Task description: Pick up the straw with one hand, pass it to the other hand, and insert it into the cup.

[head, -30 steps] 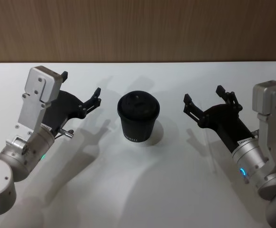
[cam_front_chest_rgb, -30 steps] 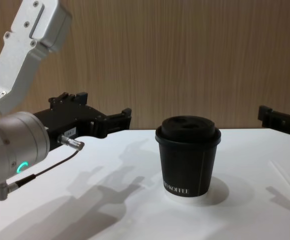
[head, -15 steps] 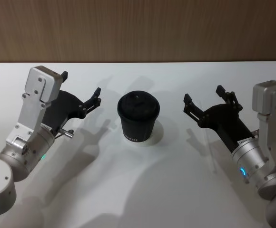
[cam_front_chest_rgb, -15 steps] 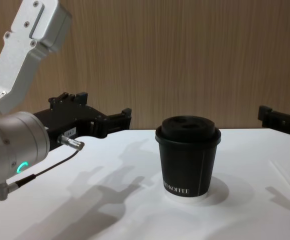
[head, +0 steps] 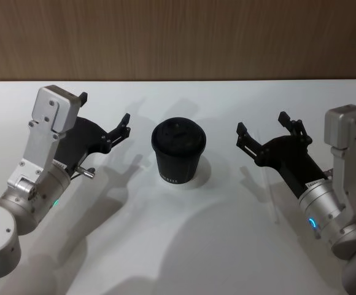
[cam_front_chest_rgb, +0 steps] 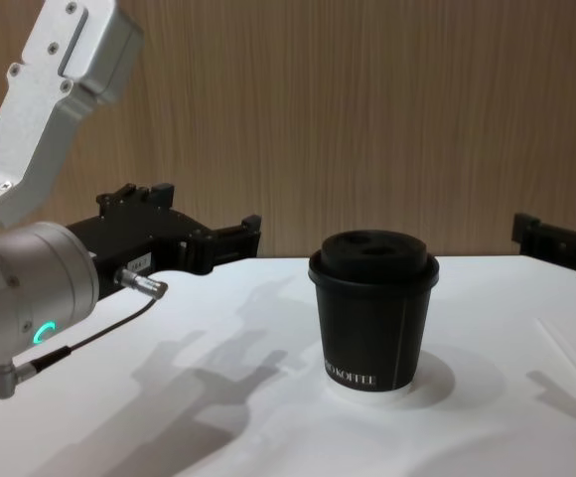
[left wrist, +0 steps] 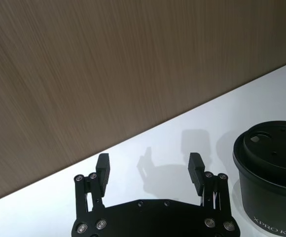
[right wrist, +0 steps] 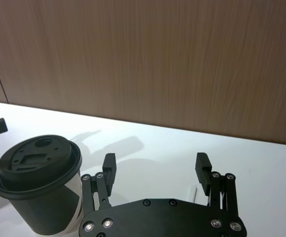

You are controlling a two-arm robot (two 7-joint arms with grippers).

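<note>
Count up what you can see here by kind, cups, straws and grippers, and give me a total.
Cups: 1, the black lidded cup
Straws: 1, the white straw
Grippers: 2, the left gripper and the right gripper, both with fingers open
Total: 4

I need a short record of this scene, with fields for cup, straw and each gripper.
left gripper: open, empty
right gripper: open, empty
cup: black paper coffee cup with black plastic lid, upright on the white table, between the grippers
straw: thin white tube, lying on the table by the right gripper
</note>
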